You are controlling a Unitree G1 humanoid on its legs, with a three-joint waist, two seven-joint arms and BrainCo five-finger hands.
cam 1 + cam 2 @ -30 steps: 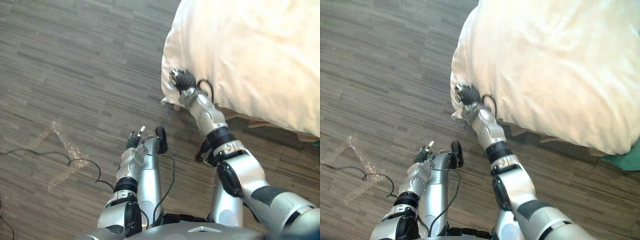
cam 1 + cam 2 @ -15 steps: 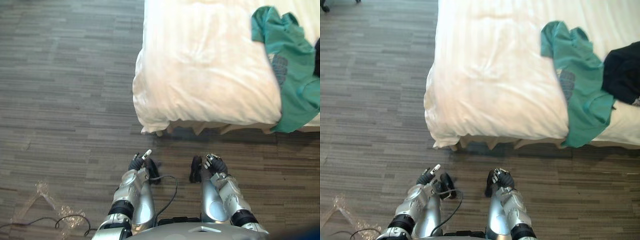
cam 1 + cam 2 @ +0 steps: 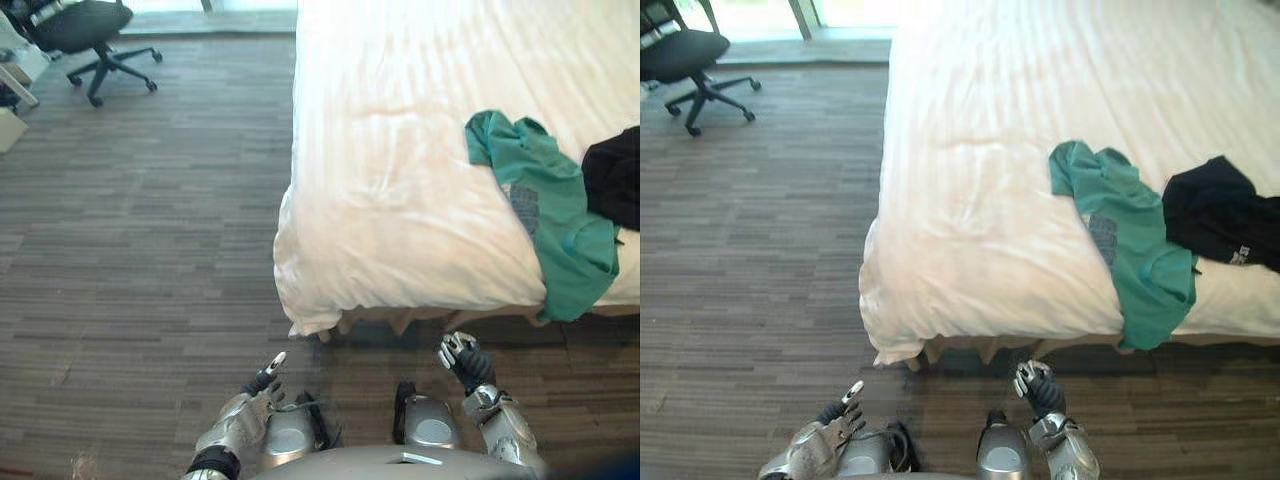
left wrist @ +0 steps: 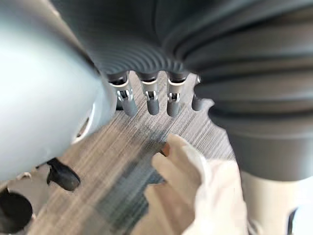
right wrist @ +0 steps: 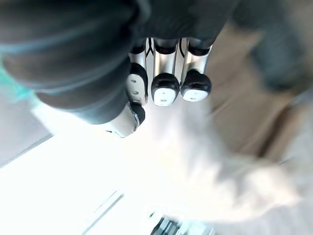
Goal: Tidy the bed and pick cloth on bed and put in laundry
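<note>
The bed (image 3: 400,150) has a white duvet, its near left corner (image 3: 305,315) hanging toward the floor. A green shirt (image 3: 545,215) lies on the bed's right part and droops over the foot edge. A black cloth (image 3: 1220,210) lies just right of it. My left hand (image 3: 262,378) is low in front of the bed, fingers (image 4: 149,98) relaxed and empty. My right hand (image 3: 462,358) hovers below the foot edge left of the green shirt, fingers (image 5: 165,88) curled on nothing.
A black office chair (image 3: 685,55) stands on the wood-pattern floor (image 3: 140,220) at the far left. Open floor runs along the bed's left side.
My right hand has moved away from the duvet corner and back toward my body. The camera has lifted, bringing the bed top, both cloths and the chair into view.
</note>
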